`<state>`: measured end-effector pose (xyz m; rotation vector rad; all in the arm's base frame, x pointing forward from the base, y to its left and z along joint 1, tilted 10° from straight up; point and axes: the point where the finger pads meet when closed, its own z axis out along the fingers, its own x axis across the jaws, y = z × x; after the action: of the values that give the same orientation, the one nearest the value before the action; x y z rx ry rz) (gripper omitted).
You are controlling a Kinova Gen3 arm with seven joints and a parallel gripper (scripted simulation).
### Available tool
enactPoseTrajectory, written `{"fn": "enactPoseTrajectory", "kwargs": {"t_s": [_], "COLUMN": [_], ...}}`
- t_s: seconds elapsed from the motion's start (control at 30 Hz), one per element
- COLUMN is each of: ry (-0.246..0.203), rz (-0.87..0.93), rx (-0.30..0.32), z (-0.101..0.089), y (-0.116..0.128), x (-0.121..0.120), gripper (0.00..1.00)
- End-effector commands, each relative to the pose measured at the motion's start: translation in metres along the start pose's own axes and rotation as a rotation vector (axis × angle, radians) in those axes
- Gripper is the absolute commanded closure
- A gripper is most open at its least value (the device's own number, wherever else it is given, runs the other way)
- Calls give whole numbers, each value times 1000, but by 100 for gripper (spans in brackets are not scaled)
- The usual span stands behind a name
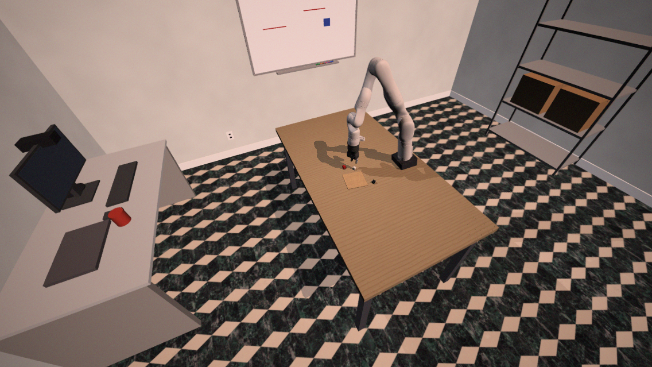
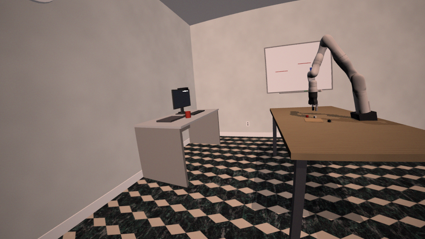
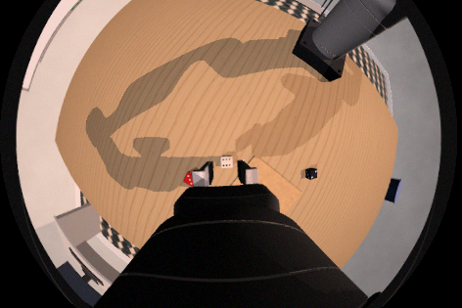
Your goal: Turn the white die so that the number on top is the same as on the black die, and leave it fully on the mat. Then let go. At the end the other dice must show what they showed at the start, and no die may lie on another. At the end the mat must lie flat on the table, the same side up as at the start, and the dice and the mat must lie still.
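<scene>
The white die (image 1: 354, 168) lies on the table just off the far edge of the tan mat (image 1: 354, 180). In the wrist view the white die (image 3: 226, 161) shows between and a little beyond my fingertips, with several pips on top. My gripper (image 1: 352, 157) hangs above it, partly open and empty; it also shows in the wrist view (image 3: 223, 172) and in the exterior view (image 2: 314, 108). The black die (image 1: 373, 181) lies on the table right of the mat, also seen in the wrist view (image 3: 309, 173). Its top number is too small to read.
A red die (image 1: 344, 166) lies on the table left of the white die, close to my left finger in the wrist view (image 3: 190, 178). The arm's base (image 1: 403, 161) stands on the table to the right.
</scene>
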<state>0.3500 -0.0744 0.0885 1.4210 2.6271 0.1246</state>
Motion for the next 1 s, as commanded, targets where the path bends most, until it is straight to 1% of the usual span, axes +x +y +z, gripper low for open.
{"fn": "enactPoseTrajectory", "kwargs": {"t_s": [0.0,0.7,0.97], "ry": [4,4,4], "rz": [-2,-2,-2], "rx": [3,3,3], "z": [4,33,39], "y": [0,0,0], "x": [2,2,2], "gripper": [30,30,30]}}
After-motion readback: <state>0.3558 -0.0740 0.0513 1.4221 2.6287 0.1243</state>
